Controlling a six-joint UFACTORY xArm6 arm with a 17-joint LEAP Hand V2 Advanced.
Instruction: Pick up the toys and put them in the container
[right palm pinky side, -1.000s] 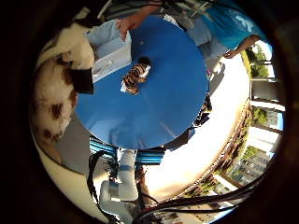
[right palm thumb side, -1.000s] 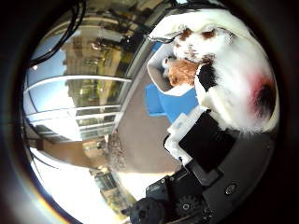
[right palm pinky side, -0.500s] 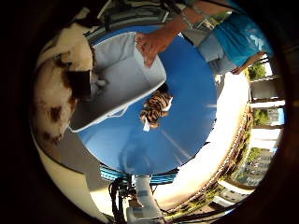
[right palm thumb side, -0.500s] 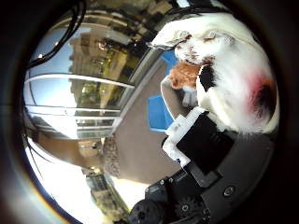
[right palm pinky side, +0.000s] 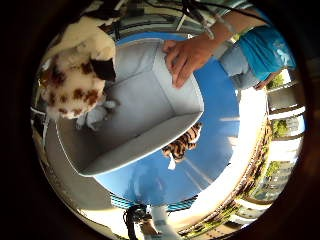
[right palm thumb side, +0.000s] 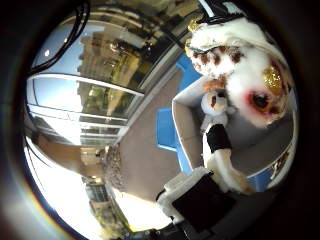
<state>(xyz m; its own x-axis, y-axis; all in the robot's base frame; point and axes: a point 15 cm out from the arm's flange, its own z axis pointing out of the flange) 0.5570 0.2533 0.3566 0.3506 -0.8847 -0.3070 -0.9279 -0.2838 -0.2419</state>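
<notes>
Blue round table (right palm pinky side: 220, 130) carries a grey container (right palm pinky side: 150, 115), steadied by a person's hand (right palm pinky side: 187, 55); a striped tiger toy (right palm pinky side: 182, 145) lies just beside it. From the thumb side, the robot hand (right palm thumb side: 220, 155) curls around a spotted plush dog (right palm thumb side: 245, 75) above the container. No readable writing.

spotted plush (right palm pinky side: 75, 82) above grey container (right palm pinky side: 150, 115), tiger toy (right palm pinky side: 182, 145) beside
</notes>
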